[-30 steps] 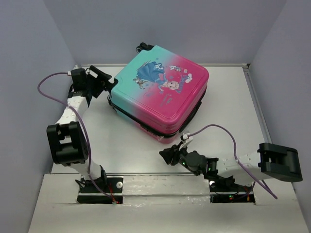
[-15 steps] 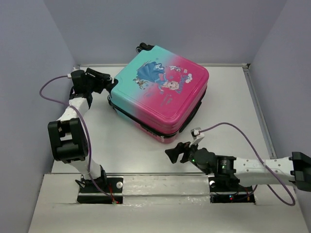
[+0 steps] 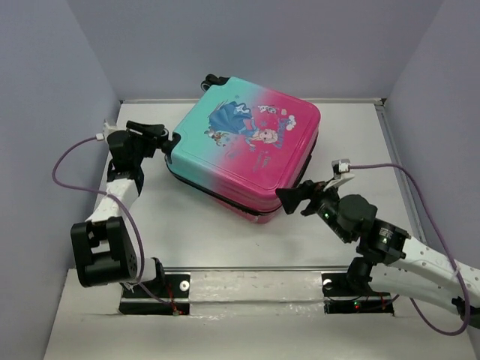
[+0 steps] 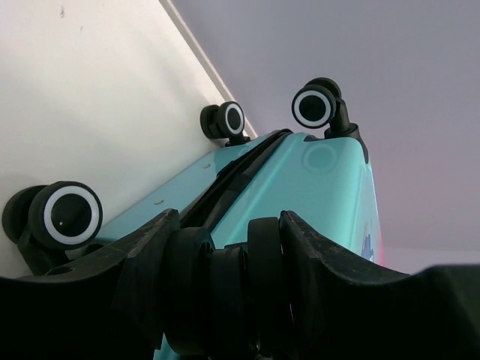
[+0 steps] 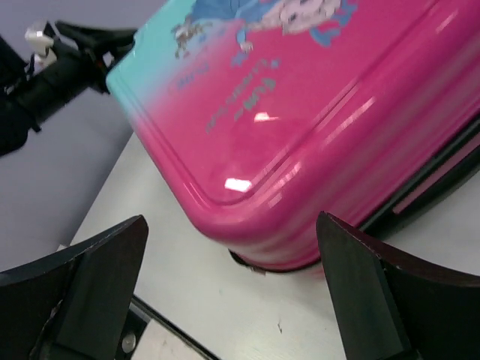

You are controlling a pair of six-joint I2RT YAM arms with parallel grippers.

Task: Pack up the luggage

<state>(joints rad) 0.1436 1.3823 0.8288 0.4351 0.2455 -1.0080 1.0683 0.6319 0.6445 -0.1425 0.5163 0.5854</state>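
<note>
The luggage (image 3: 247, 146) lies flat and zipped on the white table, princess print up, teal end to the left and pink end to the right. My left gripper (image 3: 166, 141) is at its teal corner, shut on one black twin wheel (image 4: 225, 292) that fills the gap between the fingers. Three other wheels (image 4: 313, 106) show beyond it in the left wrist view. Just off the pink near corner (image 5: 255, 217), my right gripper (image 3: 289, 199) stands open and wide, the corner between its fingertips (image 5: 131, 232) but untouched.
Grey walls close in the table (image 3: 195, 232) on the left, back and right. Both arm bases sit at the near edge. The left arm (image 5: 52, 67) shows at the top left of the right wrist view.
My left gripper has shut on the wheel, and the luggage has shifted slightly. My right arm has swung from the front edge up toward the pink corner, and its jaws have opened wide.
</note>
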